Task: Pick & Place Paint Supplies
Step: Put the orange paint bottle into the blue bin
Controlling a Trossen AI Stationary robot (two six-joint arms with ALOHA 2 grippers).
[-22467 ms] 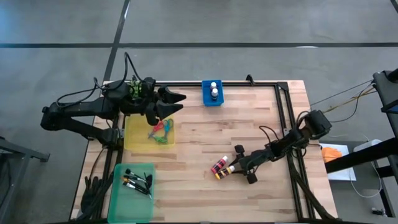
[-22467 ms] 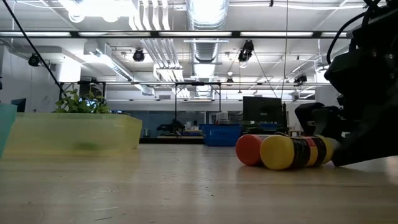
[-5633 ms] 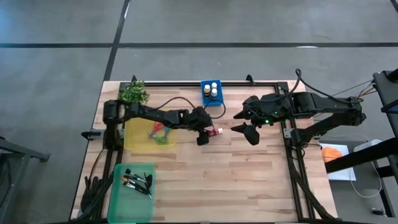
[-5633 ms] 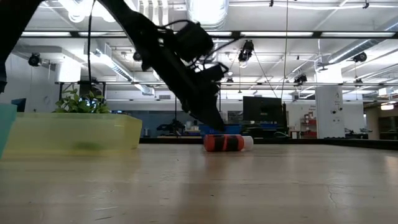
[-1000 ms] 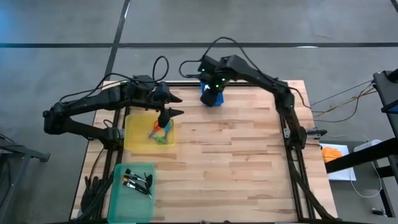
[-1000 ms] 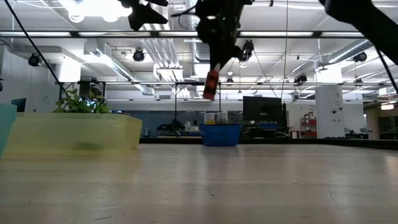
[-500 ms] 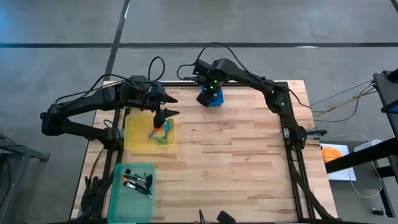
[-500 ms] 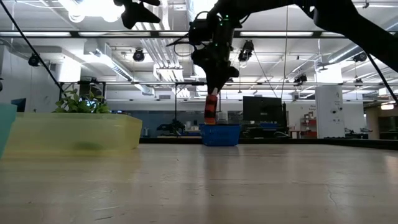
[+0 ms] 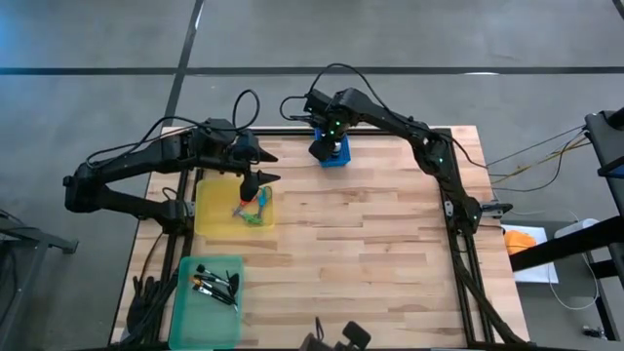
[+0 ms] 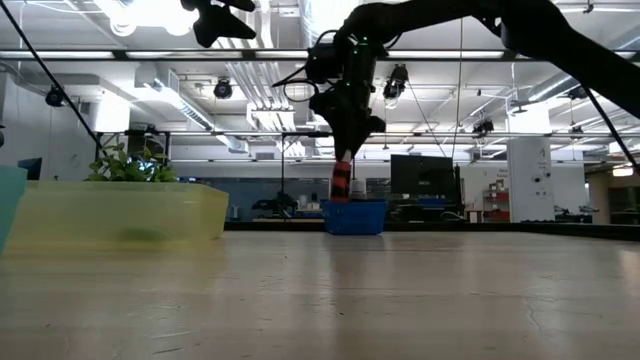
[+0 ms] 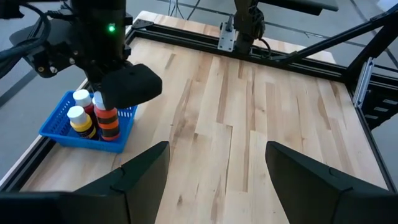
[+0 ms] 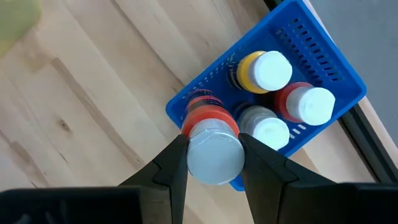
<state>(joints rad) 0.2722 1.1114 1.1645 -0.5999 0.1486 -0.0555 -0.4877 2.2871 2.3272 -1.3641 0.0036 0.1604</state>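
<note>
Since the right gripper [image 12: 212, 163] pinches the light, stiff, slippery bottle [image 12: 211, 140] by its cap, left jaws gape idle.

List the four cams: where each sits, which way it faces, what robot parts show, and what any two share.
High view: overhead, straight down on the table; both arms.
Low view: tabletop height, level across; right gripper lowering the red bottle.
Left wrist view: over open fingers toward the blue basket.
Right wrist view: down past fingers clamping the bottle's cap.
Shared: every view shows the basket.
</note>
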